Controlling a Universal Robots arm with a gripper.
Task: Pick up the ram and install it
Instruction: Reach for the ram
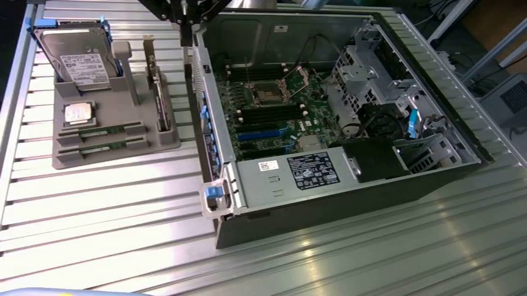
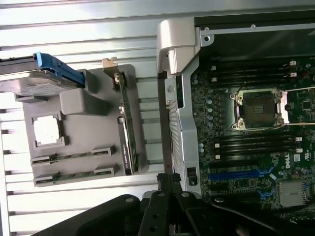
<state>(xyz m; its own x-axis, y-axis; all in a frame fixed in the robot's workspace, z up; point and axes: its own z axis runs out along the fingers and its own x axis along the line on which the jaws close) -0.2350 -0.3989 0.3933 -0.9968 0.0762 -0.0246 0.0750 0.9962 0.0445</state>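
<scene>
Fingers [image 1: 191, 24] [image 2: 161, 183] are pressed fully together with nothing between them, so I have not yet taken hold of anything. They hang over the far end of the computer case [image 1: 247, 185], just above the wall that faces the parts tray [image 1: 74, 159] [image 2: 88, 128].

That gray tray sits on the slatted desk [image 1: 99, 203] toward the exterior view's left edge, just beside the case. The ram [image 1: 99, 131] [image 2: 74, 158] rests in a slot along the tray's near edge. It stands on its long edge with the upper edge exposed, which I judge is meant to give the fingers something to pinch from above. A second ram stick [image 1: 103, 147] [image 2: 74, 176] lies parallel in the next slot, closer to the tray's rim.

On the same tray the CPU chip [image 1: 78, 114] [image 2: 47, 132] sits flat in its pocket. The hard drive [image 1: 78, 58] [image 2: 34, 86] with blue rails leans upright at the far end. The expansion card [image 1: 162, 102] [image 2: 127, 123] stands on edge along the side nearest the case.

The case lies on its side with the cover off, so the motherboard [image 1: 280, 117] [image 2: 231, 162] faces up. The black memory slots [image 1: 263, 114] [image 2: 256, 142] beside the processor socket [image 1: 270, 94] [image 2: 258, 109] look empty.
</scene>
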